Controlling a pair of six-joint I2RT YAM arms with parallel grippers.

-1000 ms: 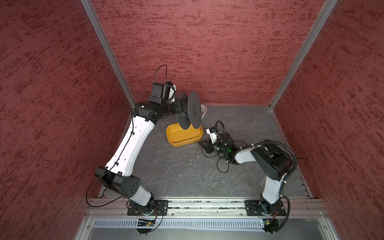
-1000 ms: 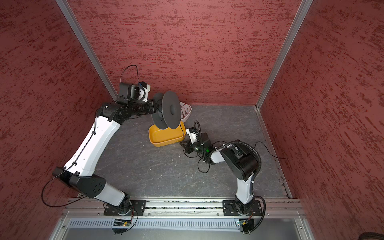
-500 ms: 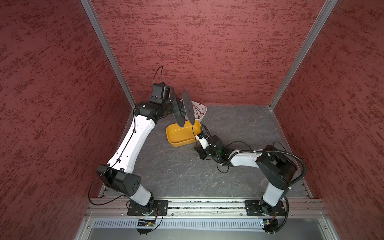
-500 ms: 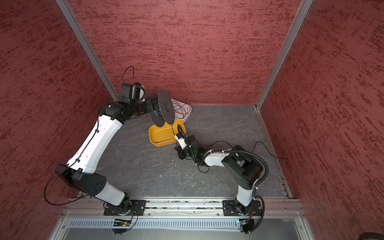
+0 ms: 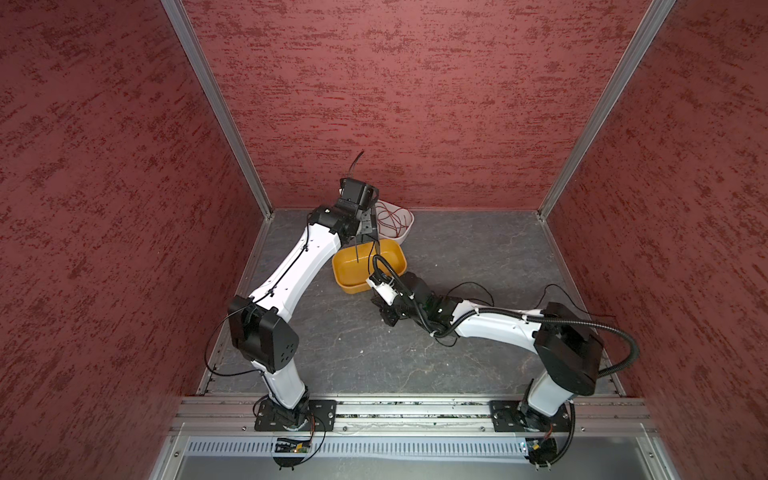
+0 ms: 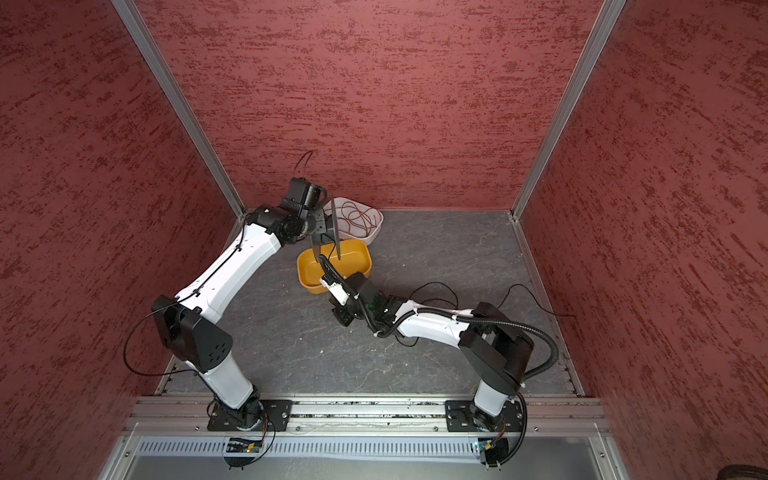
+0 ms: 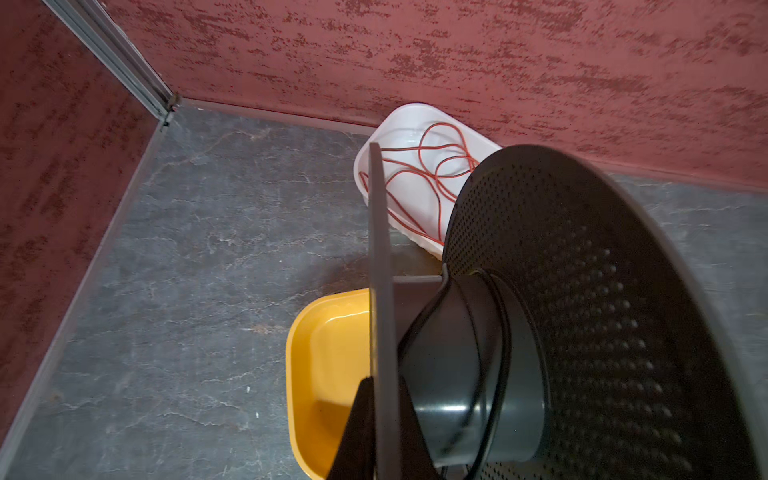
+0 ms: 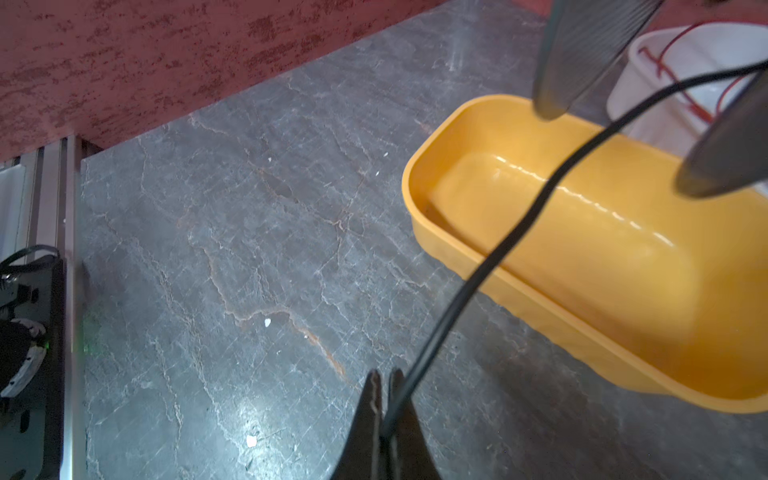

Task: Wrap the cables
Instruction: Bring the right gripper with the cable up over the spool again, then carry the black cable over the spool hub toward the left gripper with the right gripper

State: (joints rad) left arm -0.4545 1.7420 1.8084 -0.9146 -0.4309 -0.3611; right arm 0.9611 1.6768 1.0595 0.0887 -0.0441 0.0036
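Note:
A black spool with perforated flanges hangs above the yellow tray. My left gripper is shut on one flange, a finger on each face. In both top views the spool stands edge-on below the left gripper. The thin black cable is wound round the hub and runs down to my right gripper, which is shut on it low over the floor beside the tray. The right gripper sits in front of the tray, and slack cable loops on the floor behind it.
A white tray holding loose red wire stands against the back wall, touching the yellow tray. The thick ribbed hose arcs over the right arm. Red walls close three sides; a metal rail runs along the front.
The left arm has turned the spool from showing its face to edge-on over the yellow tray. The right gripper has moved left and toward the front with the cable.

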